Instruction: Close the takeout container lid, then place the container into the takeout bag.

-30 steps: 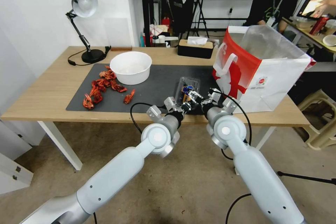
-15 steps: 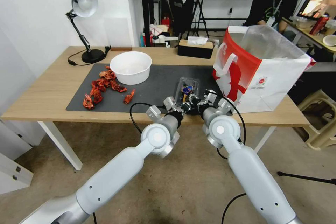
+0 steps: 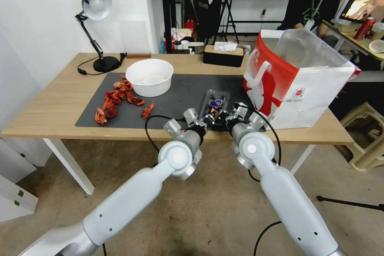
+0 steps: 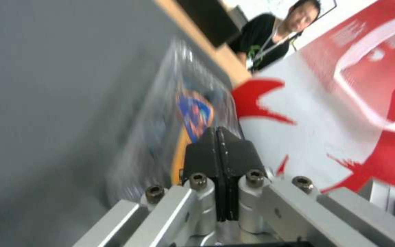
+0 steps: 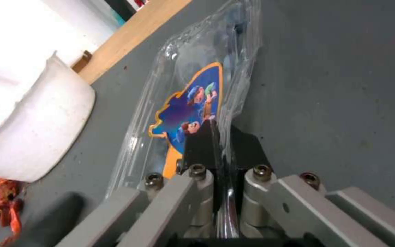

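Both arms reach in at the table's [image 3: 60,100] front edge: right gripper [image 5: 223,144] pinches the takeout container [image 5: 193,103] rim, left gripper [image 4: 218,151] pressed together beside it.

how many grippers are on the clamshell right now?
2. The right gripper is shut on the takeout container's clear near edge. The left gripper is shut, its tips against the container beside the takeout bag; whether it pinches plastic is unclear.

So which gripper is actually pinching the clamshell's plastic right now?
The right gripper: its fingers clamp the clear edge of the takeout container. The left gripper is shut on nothing, its pads meeting beside the box.
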Controlling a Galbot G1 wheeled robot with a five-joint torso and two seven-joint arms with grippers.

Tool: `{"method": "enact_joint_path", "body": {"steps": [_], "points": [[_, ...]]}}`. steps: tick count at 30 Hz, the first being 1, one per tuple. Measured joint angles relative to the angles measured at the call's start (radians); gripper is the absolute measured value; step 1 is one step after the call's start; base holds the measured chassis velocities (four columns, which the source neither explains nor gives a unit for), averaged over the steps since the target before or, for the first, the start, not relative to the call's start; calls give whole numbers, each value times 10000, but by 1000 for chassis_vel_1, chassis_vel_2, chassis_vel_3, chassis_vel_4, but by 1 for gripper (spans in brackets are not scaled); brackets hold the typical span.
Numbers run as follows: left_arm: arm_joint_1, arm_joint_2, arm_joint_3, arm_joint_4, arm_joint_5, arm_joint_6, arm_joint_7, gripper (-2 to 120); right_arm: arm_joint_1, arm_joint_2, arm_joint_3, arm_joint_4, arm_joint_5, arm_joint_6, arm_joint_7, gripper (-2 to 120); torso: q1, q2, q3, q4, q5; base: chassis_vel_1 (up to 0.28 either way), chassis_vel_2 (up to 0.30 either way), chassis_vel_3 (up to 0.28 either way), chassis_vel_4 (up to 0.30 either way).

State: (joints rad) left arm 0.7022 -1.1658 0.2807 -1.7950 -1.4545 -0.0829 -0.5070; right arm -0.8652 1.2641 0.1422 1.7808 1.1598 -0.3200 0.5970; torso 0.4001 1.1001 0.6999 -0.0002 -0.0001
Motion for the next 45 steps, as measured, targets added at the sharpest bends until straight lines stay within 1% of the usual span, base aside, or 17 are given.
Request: {"method": "enact_joint_path", "body": {"steps": [1, 4, 5, 6, 9, 10, 13, 14, 17, 19, 21, 24, 26, 29, 34, 40, 45], "points": [[136, 182, -162, -187, 468, 48, 52, 0, -7, 7, 0, 22, -25, -2, 0, 0, -1, -1, 0, 0, -1, 0, 0, 0, 0], [682, 710, -681, -719, 1820, 298, 257, 14, -13, 34, -17, 81, -70, -8, 3, 0, -1, 0, 0, 1, 0, 0, 0, 0, 0], [682, 710, -681, -719, 1820, 298, 257, 14, -13, 34, -17, 81, -70, -8, 3, 0, -1, 0, 0, 1, 0, 0, 0, 0, 0], [897, 874, -859, -886, 2271, 366, 384, 17, -13, 37, -27, 105, -82, -11, 6, 0, -1, -1, 0, 3, 1, 0, 0, 0, 0], [1722, 1351, -1533, -1371, 3838, 500, 813, 32, -14, 56, -59, 169, -128, -27, 15, 0, -1, 0, 0, 4, 2, 0, 0, 0, 0], [1722, 1351, -1533, -1371, 3838, 500, 813, 32, -14, 56, -59, 169, -128, -27, 15, 0, -1, 0, 0, 4, 2, 0, 0, 0, 0], [2669, 1647, -2395, -1756, 5327, 631, 1258, 46, -14, 71, -78, 213, -144, -34, 24, 0, -1, 0, 0, 3, -1, 0, 0, 0, 0], [2669, 1647, -2395, -1756, 5327, 631, 1258, 46, -14, 71, -78, 213, -144, -34, 24, 0, -1, 0, 0, 3, -1, 0, 0, 0, 0], [3551, 1910, -3324, -2013, 6694, 645, 1634, 61, -27, 65, -81, 284, -157, -37, 30, 0, -1, -1, 1, 4, -1, 0, 0, 0, 0], [3613, 1925, -3407, -2027, 6804, 637, 1663, 63, -30, 62, -80, 298, -157, -37, 31, 0, -1, 0, 1, 4, -2, 0, 0, 0, 0], [3966, 2033, -3895, -2095, 7548, 518, 1766, 74, -116, 28, -7, 426, -158, -41, 34, 0, -1, 0, 1, 9, 1, 0, 0, 0, 0], [4170, 2082, -4188, -2119, 7891, 438, 1814, 84, -396, -63, 243, 660, -180, -45, 49, 0, -1, 0, 1, -9, 0, 0, 0, 0, 0], [4643, 2039, -4574, -2150, 8276, 239, 1851, 93, -475, -99, 304, 721, -195, -48, 48, 0, -1, 0, 1, -6, 1, 0, 0, 0, 0], [5181, 1954, -5014, -2161, 8625, 24, 2006, 99, -490, -109, 309, 754, -215, -49, 34, 0, -2, 0, 1, 7, 1, 0, 0, 0, 0], [6097, 1909, -5681, -2200, 9163, -360, 2198, 100, -471, -124, 305, 769, -218, -50, 2, 0, -2, 0, 1, 3, 1, 0, 0, 0, 0], [6774, 1859, -6021, -2381, 9368, -527, 2257, 100, -409, -95, 261, 769, -218, -50, -9, 0, -1, 0, 0, 3, 1, 0, 0, 0, 0], [7371, 1746, -6275, -2282, 9576, -963, 2367, 100, -396, -125, 258, 761, -218, -49, -40, 0, -2, 0, 1, 2, 0, 0, 0, 0, 0]]}}
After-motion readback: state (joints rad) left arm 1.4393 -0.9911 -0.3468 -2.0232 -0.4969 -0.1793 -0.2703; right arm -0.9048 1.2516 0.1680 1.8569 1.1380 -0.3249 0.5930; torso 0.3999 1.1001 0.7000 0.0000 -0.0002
